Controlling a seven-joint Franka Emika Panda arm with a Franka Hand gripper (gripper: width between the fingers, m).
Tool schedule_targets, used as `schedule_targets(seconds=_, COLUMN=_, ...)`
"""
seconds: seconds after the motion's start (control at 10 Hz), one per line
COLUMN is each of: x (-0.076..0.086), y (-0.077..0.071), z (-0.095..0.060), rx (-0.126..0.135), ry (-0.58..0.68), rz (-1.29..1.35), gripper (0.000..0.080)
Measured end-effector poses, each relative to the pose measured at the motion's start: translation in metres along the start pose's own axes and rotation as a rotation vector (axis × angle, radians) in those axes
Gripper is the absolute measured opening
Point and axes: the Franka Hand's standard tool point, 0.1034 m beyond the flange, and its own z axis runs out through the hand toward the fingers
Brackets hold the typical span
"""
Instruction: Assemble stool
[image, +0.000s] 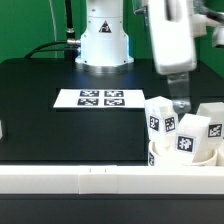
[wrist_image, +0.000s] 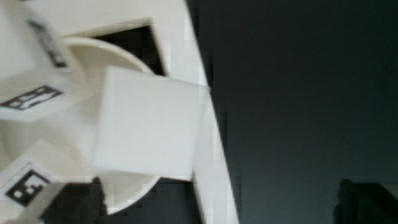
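Observation:
The white round seat (image: 172, 160) lies at the exterior view's lower right, against the front rail. Three chunky white legs with black-and-white tags stand on or in it: one (image: 160, 118) to the left, one (image: 197, 135) in the middle, one (image: 214, 117) to the right. My gripper (image: 179, 103) hangs just behind and above them, between the left and right legs, holding nothing. In the wrist view a large white leg block (wrist_image: 151, 125) fills the middle, with tagged legs (wrist_image: 32, 97) beside it and the seat's rim (wrist_image: 107, 55) behind. My gripper (wrist_image: 222, 205) is open, with dark fingertips (wrist_image: 374, 200) at the frame's edge.
The marker board (image: 100, 98) lies flat mid-table. The robot's white base (image: 104, 40) stands at the back. A long white border rail (image: 80, 180) runs along the front edge and also shows in the wrist view (wrist_image: 205, 110). The table (image: 40, 120) is black.

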Motion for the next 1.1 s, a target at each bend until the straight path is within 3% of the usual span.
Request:
schedule_targets(seconds=0.3, x=0.002, y=-0.002, z=0.0, rx=-0.004, ry=0.001, rz=-0.552, gripper=0.0649)
schedule_targets(seconds=0.4, x=-0.002, y=0.003, z=0.002, rx=-0.02, ry=-0.016, rz=-0.68, gripper=0.0649)
schedule_targets(seconds=0.8, x=0.0, y=0.002, z=0.002, rx=-0.022, ry=-0.005, rz=-0.952, gripper=0.0649)
schedule_targets(seconds=0.9, x=-0.004, y=0.002, z=0.003, rx=-0.028, ry=0.027, rz=-1.214, gripper=0.0649)
schedule_targets(seconds=1.1, x=-0.008, y=0.004, z=0.005, rx=-0.045, ry=0.026, rz=-1.488, gripper=0.0649)
